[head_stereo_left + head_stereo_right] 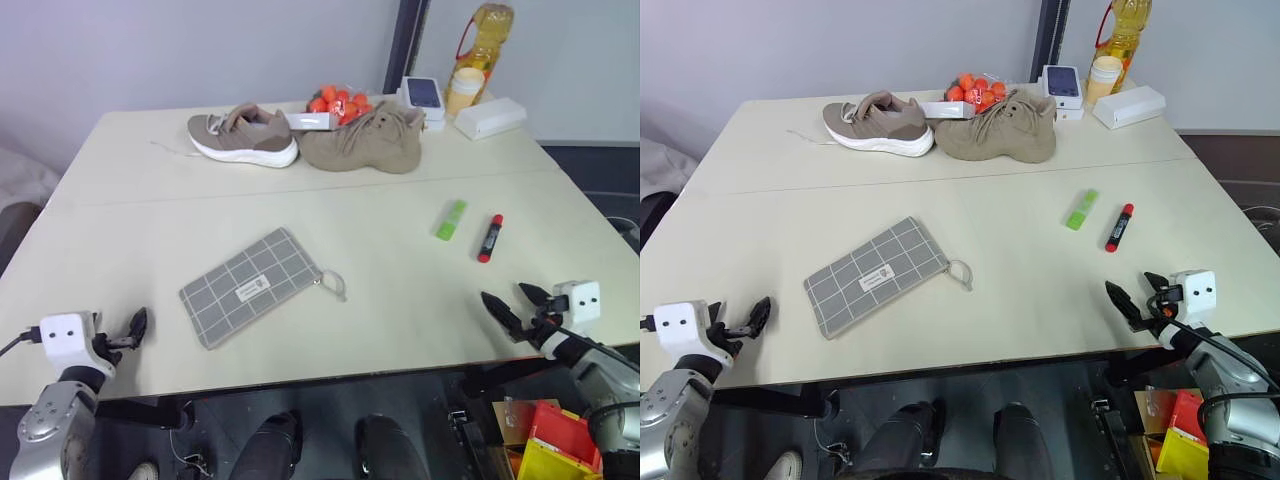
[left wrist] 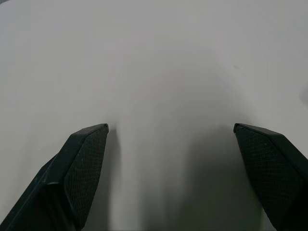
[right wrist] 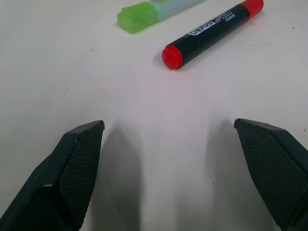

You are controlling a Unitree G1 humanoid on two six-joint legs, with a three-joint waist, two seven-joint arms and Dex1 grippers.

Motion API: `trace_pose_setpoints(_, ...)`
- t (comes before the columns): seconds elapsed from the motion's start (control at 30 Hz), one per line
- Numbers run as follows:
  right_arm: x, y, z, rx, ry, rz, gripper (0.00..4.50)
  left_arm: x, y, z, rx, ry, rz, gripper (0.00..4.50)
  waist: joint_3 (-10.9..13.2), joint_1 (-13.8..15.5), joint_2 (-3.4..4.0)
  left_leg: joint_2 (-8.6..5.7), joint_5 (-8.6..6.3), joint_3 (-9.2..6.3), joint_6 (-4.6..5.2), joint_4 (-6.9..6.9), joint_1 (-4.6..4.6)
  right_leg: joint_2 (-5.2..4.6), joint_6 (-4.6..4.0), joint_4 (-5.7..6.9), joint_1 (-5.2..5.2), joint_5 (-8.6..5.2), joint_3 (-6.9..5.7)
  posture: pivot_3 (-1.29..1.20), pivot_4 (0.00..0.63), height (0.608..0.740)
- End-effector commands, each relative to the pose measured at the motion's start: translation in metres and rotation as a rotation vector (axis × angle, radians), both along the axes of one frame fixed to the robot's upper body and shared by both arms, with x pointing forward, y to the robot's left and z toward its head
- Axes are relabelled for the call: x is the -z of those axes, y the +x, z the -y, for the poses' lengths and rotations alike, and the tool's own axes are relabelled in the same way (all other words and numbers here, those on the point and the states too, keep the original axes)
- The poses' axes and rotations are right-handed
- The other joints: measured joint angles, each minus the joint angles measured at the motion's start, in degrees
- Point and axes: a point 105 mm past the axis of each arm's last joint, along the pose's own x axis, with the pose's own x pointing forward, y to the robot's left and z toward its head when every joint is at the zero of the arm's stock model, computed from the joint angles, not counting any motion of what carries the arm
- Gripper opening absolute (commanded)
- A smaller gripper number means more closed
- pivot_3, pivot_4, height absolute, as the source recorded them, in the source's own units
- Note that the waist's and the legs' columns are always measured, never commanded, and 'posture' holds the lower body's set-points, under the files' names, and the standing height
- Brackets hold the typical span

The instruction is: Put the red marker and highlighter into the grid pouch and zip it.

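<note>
Grippers: your left gripper (image 1: 138, 325) and right gripper (image 1: 513, 304) sit at the table's (image 1: 400, 300) near edge, fingers apart, empty. Pouch (image 1: 250, 286) lies near-left of centre. Highlighter (image 1: 451, 220) and marker (image 1: 490, 238) lie side by side at right, bare surface around them.

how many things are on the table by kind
shoes: 2 (white-soled shoe, tan shoe)
pens: 2 (red marker, highlighter)
grid pouch: 1
bag of red-orange fruit: 1
oil bottle: 1
small jar: 1
white boxes: 3 (long white box, box with dark screen, white box between the shoes)
total: 11
</note>
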Motion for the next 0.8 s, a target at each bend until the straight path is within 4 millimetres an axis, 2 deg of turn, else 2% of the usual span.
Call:
trace_pose_setpoints(0.03, -0.011, 0.003, 0.001, -0.002, -0.001, 0.053, 4.50, -0.012, -0.002, -0.002, -0.009, 0.016, 0.043, 4.47, 0.0, 0.0, 0.00, 0.00, 0.00, 0.00, 0.00, 0.00, 0.00, 0.00, 0.00, 0.00, 0.00, 0.00, 0.00, 0.00, 0.150, 0.740)
trace_pose_setpoints(0.17, -0.015, 0.005, -0.003, -0.019, -0.006, 0.066, 4.50, -0.011, 0.003, 0.000, -0.006, -0.012, 0.057, 4.47, 0.0, 0.0, 0.00, 0.00, 0.00, 0.00, 0.00, 0.00, 0.00, 0.00, 0.00, 0.00, 0.00, 0.00, 0.00, 0.00, 0.150, 0.740)
trace_pose_setpoints(0.4, -0.028, 0.012, -0.028, -0.105, 0.001, 0.108, 4.50, -0.011, 0.014, 0.002, -0.028, -0.024, 0.087, 4.47, 0.0, 0.1, 0.00, 0.01, 0.00, 0.01, 0.00, 0.00, 0.00, 0.00, 0.00, 0.00, 0.01, 0.00, -0.01, 0.00, 0.150, 0.740)
trace_pose_setpoints(0.57, -0.050, 0.018, -0.086, -0.339, 0.047, 0.142, 4.50, -0.010, 0.019, 0.008, -0.034, 0.004, 0.111, 4.47, 0.0, -0.2, 0.00, 0.04, 0.00, 0.03, 0.00, 0.00, 0.00, 0.02, 0.06, 0.00, -0.01, 0.03, 0.00, 0.00, 0.150, 0.740)
trace_pose_setpoints(0.8, -0.069, 0.022, -0.177, -0.599, 0.068, 0.175, 4.50, -0.007, 0.013, 0.029, 0.089, 0.056, 0.098, 4.47, 0.0, 0.0, -0.03, 0.04, -0.01, 0.03, 0.00, 0.00, -0.01, 0.01, 0.00, -0.04, -0.01, 0.01, -0.01, 0.00, 0.150, 0.740)
